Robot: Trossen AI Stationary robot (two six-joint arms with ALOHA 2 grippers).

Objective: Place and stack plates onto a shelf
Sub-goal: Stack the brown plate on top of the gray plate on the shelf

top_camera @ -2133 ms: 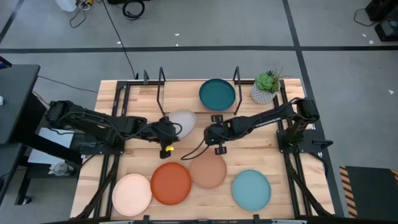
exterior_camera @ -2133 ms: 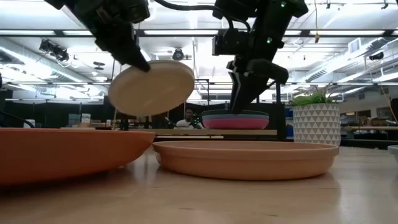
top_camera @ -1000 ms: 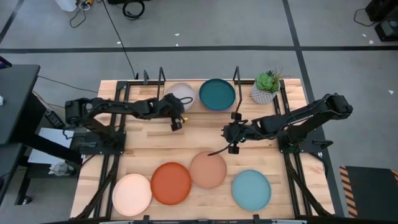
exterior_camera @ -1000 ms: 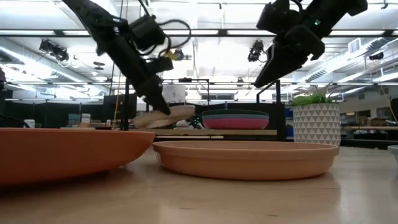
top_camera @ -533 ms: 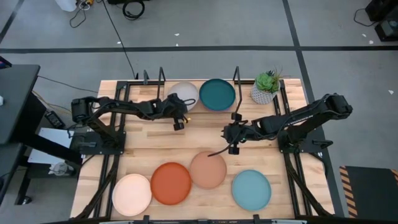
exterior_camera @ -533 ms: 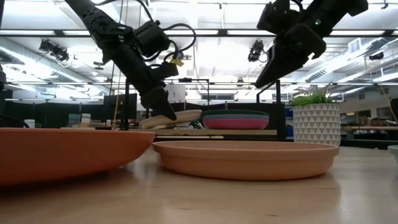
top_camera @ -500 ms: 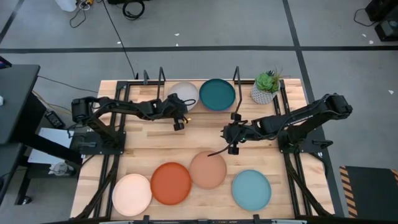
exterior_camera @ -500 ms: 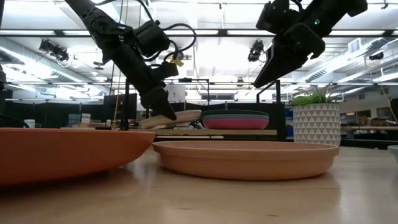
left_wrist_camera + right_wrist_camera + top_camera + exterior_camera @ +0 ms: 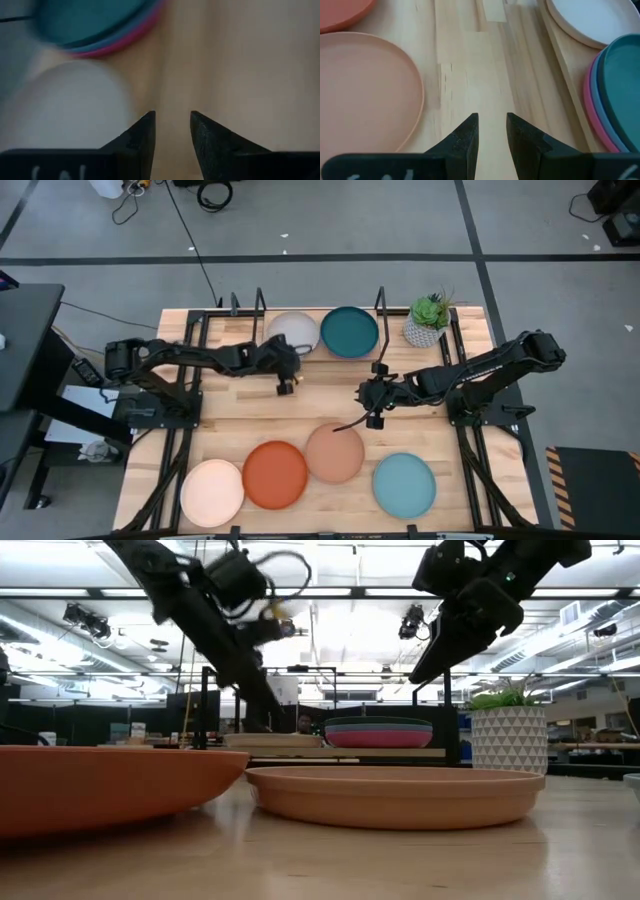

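Overhead looks down; low level, near; blurry wrists probably share shelf.

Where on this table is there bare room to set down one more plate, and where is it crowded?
Free: the wood band between the shelf and the front row, though both hands hover there, left hand, right hand. Crowded: the front edge with four plates, cream to light teal, and the shelf itself.
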